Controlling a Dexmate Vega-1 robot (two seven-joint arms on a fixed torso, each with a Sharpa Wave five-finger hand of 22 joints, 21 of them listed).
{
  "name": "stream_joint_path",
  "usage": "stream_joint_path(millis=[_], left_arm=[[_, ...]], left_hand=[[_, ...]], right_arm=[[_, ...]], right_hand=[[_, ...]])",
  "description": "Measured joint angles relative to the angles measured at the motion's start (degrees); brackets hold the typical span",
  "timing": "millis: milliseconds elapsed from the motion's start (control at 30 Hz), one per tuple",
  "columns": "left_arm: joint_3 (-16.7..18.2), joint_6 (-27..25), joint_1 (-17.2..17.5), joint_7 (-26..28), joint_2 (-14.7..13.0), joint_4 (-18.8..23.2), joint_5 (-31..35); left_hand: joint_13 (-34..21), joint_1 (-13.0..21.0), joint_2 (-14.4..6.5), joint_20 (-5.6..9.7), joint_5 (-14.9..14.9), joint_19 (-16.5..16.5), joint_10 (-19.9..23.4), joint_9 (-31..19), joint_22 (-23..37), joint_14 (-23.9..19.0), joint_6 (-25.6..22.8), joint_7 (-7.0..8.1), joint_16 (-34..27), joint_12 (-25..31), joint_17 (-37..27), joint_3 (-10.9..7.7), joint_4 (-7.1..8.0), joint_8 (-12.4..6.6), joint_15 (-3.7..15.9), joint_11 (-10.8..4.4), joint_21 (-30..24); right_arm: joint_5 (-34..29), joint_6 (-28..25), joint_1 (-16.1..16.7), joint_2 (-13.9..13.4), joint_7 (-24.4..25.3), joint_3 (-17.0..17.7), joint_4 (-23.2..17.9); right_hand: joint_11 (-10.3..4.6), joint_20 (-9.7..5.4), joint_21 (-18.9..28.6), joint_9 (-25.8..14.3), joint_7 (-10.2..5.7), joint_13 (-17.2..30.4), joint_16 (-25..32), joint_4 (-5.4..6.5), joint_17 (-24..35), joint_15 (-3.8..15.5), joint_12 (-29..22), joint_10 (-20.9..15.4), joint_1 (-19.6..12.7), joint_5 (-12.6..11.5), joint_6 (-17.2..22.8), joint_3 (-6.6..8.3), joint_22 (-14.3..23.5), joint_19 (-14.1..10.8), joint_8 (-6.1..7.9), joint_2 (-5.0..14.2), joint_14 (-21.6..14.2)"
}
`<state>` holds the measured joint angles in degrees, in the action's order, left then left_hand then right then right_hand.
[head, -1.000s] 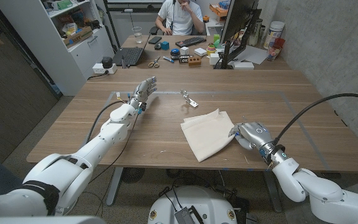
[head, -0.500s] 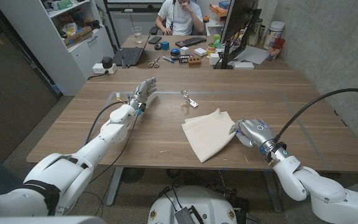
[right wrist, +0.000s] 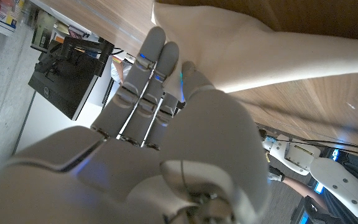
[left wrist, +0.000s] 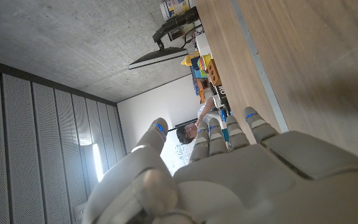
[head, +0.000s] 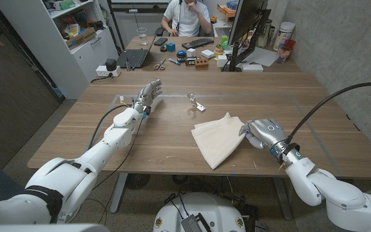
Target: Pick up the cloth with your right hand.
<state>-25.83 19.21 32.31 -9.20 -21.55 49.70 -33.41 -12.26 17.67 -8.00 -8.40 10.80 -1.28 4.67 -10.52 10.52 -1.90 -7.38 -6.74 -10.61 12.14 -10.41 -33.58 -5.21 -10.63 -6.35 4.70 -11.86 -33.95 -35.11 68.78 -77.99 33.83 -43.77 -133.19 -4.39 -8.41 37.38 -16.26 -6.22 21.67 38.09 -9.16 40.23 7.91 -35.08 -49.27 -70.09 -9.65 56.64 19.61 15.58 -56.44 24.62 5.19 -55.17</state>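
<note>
wooden table | right hand pinching cloth edge | left hand spread, holding nothing

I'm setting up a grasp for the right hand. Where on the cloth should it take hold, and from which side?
Probably the cloth's right-hand edge, near its far corner, coming in from the robot's right. That edge lies right against the right hand, and the head view suggests it is slightly raised there, giving the fingers something to pinch.
</note>
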Motion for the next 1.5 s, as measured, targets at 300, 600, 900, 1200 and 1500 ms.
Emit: stream_joint_path(millis=[300, 600, 900, 1200, 1500], left_arm=[[0.04, 0.08, 0.0, -0.1, 0.01, -0.08, -0.05], [0.1, 0.09, 0.21, 0.03, -0.21, 0.49, -0.08], [0.3, -0.29, 1.09, 0.38, -0.84, 2.21, -0.22], [0.41, -0.52, 1.61, 0.46, -1.25, 3.17, -0.33], [0.32, -0.67, 1.65, 0.17, -1.15, 3.13, -0.37]], left_hand=[[0.0, 0.0, 0.0, 0.42, 0.0, -0.02, 0.0, 0.0, 0.0, 0.0, 0.0, 0.0, 0.0, 0.0, 0.0, 0.0, 0.0, 0.0, 0.0, 0.0, 0.0], [0.0, 0.0, 0.0, 0.42, 0.0, -0.02, 0.0, 0.0, 0.0, 0.0, -0.31, -0.31, 0.0, 0.0, 0.0, -0.18, -0.18, 0.0, 0.0, 0.0, 0.0], [0.0, 0.0, 0.0, 0.42, 0.0, -0.02, 0.0, 0.0, 0.0, 0.0, -0.31, -0.31, 0.0, 0.0, 0.0, -0.18, -0.18, 0.0, 0.0, 0.0, 0.0], [0.0, 0.0, 0.0, 0.42, 0.0, -0.02, 0.0, 0.0, 0.0, 0.0, -0.31, -0.31, 0.0, 0.0, 0.0, -0.17, -0.17, 0.0, 0.0, 0.0, 0.0], [-0.01, 0.0, 0.0, 0.41, 0.0, -0.02, 0.0, 0.0, 0.0, 0.0, -0.31, -0.31, 0.0, 0.0, 0.0, -0.16, -0.16, 0.0, 0.0, 0.0, 0.0]], right_arm=[[1.18, -1.35, -0.12, -2.97, 1.29, 0.42, -3.14], [4.6, -3.56, -1.55, -6.87, 2.88, 0.56, -7.34], [5.75, -6.24, -1.93, -9.32, 4.48, 0.68, -10.64], [5.94, -8.99, 6.24, -10.32, 5.45, 10.27, -12.43], [4.94, -10.86, 18.23, -10.77, 5.97, 24.02, -13.41]], right_hand=[[0.0, 0.0, 0.92, 0.06, 0.18, 0.0, -0.39, 0.0, 0.53, 0.59, 0.0, 0.0, 0.0, 0.03, 0.18, 0.0, 0.28, 0.0, 0.0, 0.0, -0.84], [0.72, 0.01, 1.66, 0.31, -0.03, 0.0, -0.52, 0.0, 1.32, 0.8, 0.0, -0.72, -0.36, 0.04, 0.39, 0.0, 0.27, 0.0, 0.0, -0.37, -1.49], [0.72, 0.01, 2.55, 0.31, -0.03, 0.0, -0.61, 0.24, 1.86, 1.11, -0.01, -0.72, -0.36, 0.05, 0.38, -0.24, 0.27, 0.0, 0.0, -0.38, -2.17], [0.91, -0.11, 3.22, 0.58, -0.25, 0.0, -0.88, 0.24, 2.43, 1.22, -0.01, -0.91, -0.35, 0.1, 0.16, -0.24, 0.27, 0.11, -0.27, -0.38, -2.49], [0.91, 0.01, 3.77, 0.58, -0.24, 0.0, -0.88, 0.24, 3.0, 1.26, -0.02, -0.91, -0.35, -0.12, 0.16, -0.25, 0.54, 0.43, -0.27, -0.38, -2.73]])
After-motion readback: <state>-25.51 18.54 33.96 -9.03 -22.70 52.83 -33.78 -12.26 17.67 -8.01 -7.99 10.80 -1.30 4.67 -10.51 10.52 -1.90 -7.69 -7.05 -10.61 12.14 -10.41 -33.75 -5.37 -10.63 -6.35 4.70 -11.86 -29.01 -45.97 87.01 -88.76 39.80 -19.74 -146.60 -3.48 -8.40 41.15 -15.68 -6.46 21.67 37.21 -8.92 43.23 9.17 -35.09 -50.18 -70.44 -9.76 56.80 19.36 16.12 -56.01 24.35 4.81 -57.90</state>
